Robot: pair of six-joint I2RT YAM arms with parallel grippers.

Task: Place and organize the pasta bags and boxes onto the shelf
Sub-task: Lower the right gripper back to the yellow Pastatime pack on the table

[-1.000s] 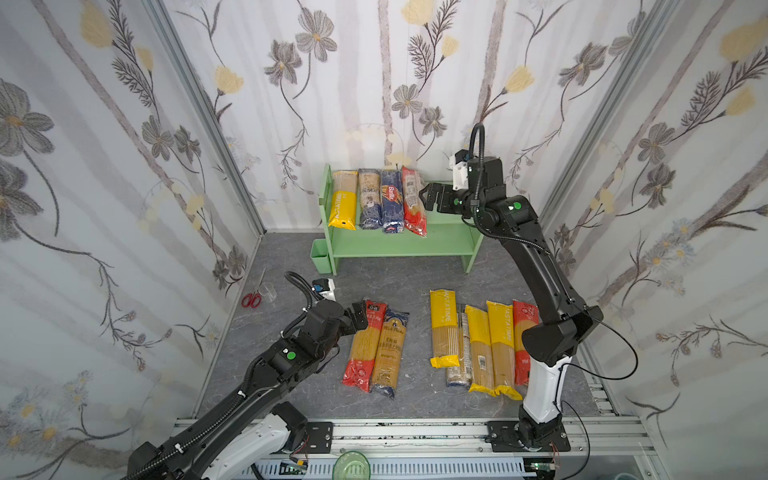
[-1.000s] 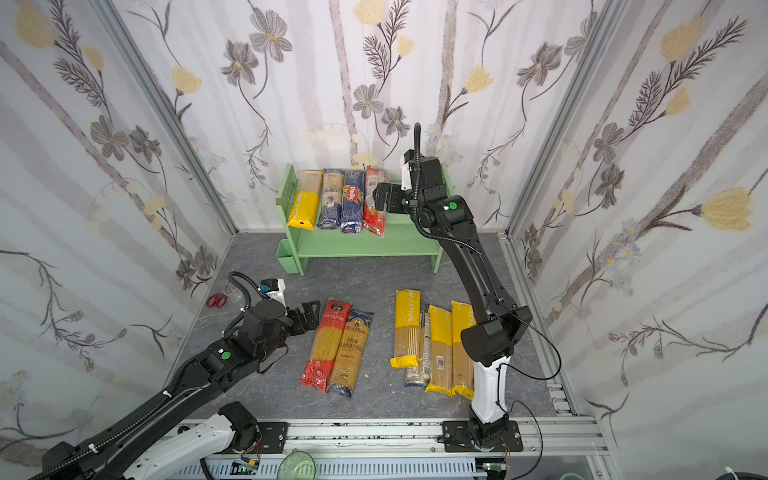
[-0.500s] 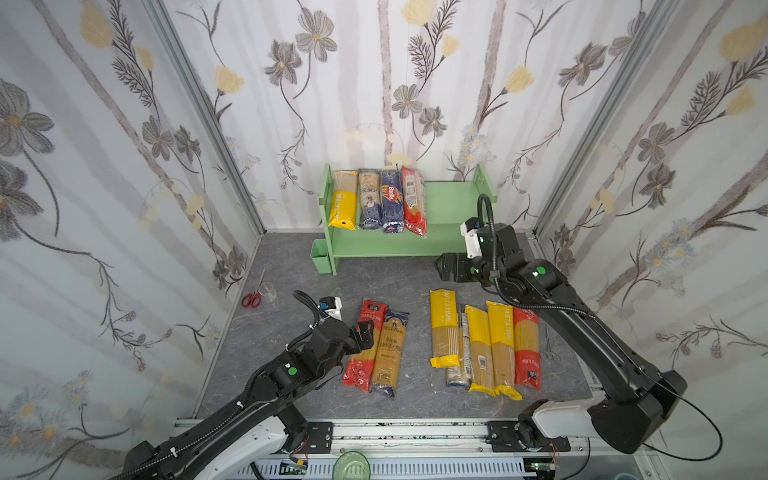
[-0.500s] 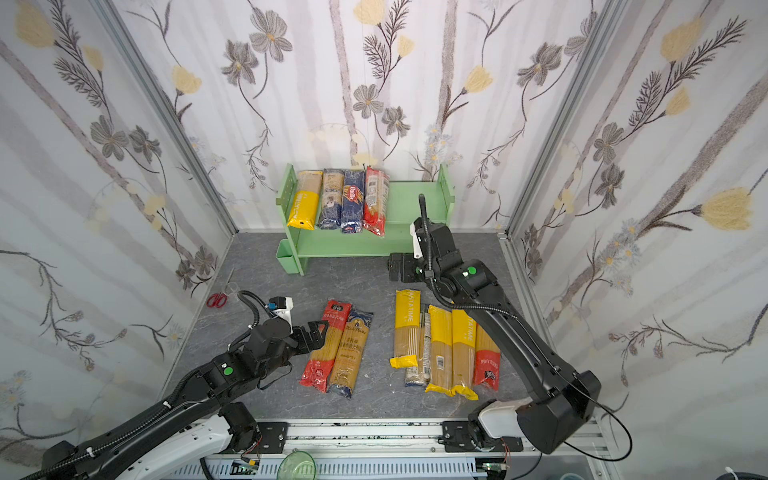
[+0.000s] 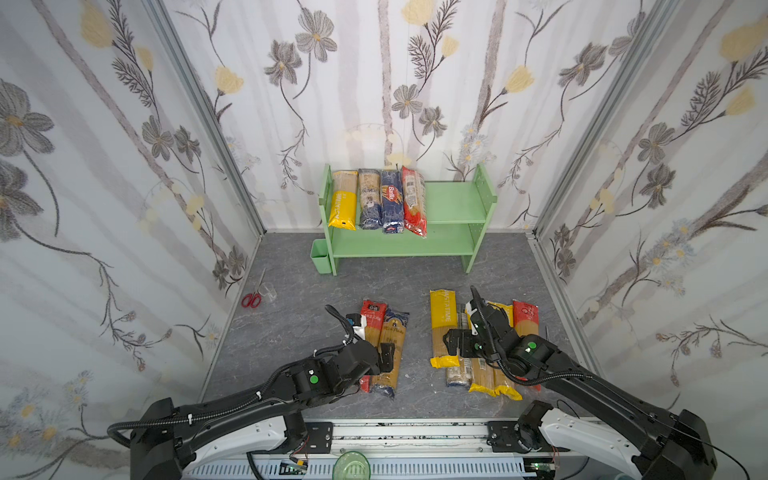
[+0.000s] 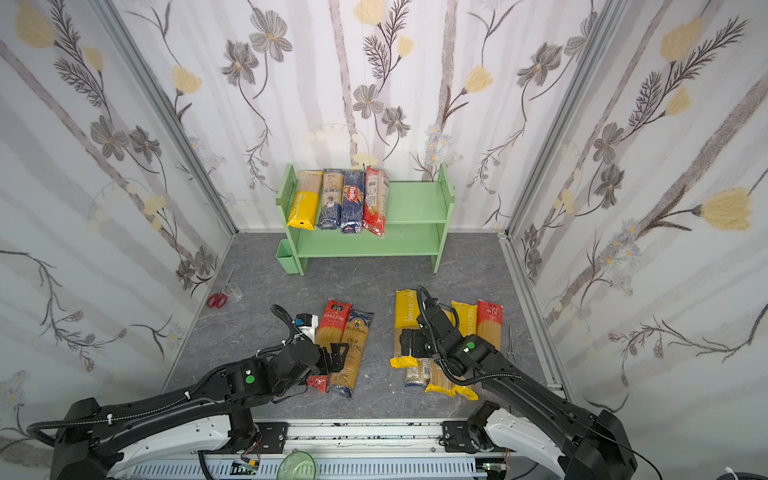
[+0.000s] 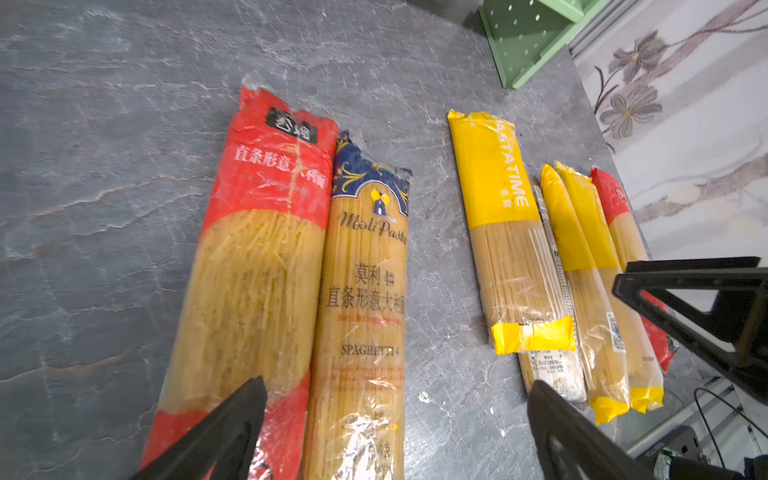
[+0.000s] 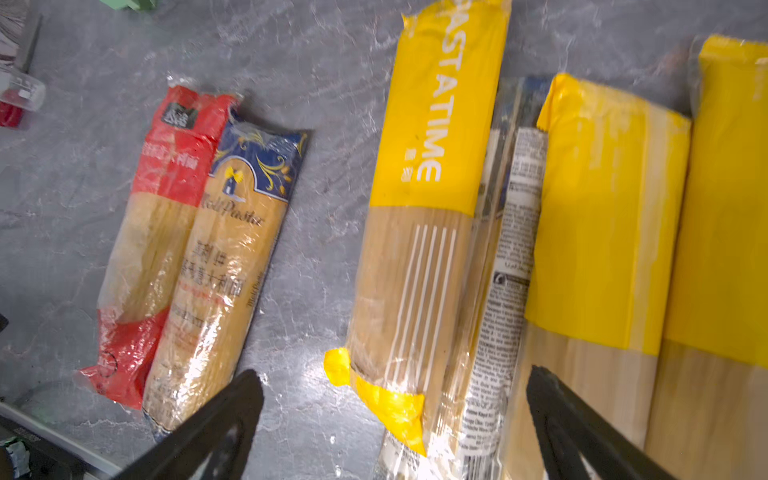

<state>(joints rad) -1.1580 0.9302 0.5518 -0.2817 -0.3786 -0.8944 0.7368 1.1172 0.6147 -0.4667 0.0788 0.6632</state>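
Observation:
The light green shelf [image 5: 451, 203] stands at the back wall, with several pasta packs side by side on the left of its top tier. On the floor lie a red bag [image 5: 371, 316] and a navy-topped Moli Pasta bag [image 5: 395, 328]. My left gripper [image 5: 386, 353] hovers open over their near ends, the navy-topped bag [image 7: 365, 270] between its fingers' line. To the right lies a group of several packs led by a yellow Pastatime bag [image 5: 443, 316]. My right gripper [image 5: 453, 343] stands open above that bag's near end [image 8: 382, 399]. Both grippers hold nothing.
A small green cup [image 5: 322, 255] hangs at the shelf's left foot. Red scissors [image 5: 252, 299] and a clear cup [image 5: 270, 291] lie by the left wall. Metal forceps [image 6: 510, 345] lie right of the packs. The arms' rail [image 5: 415, 432] runs along the front edge.
My right arm has swung down from the shelf's top tier to the floor packs, empty. My left gripper has slid nearer along the red and navy-topped bags.

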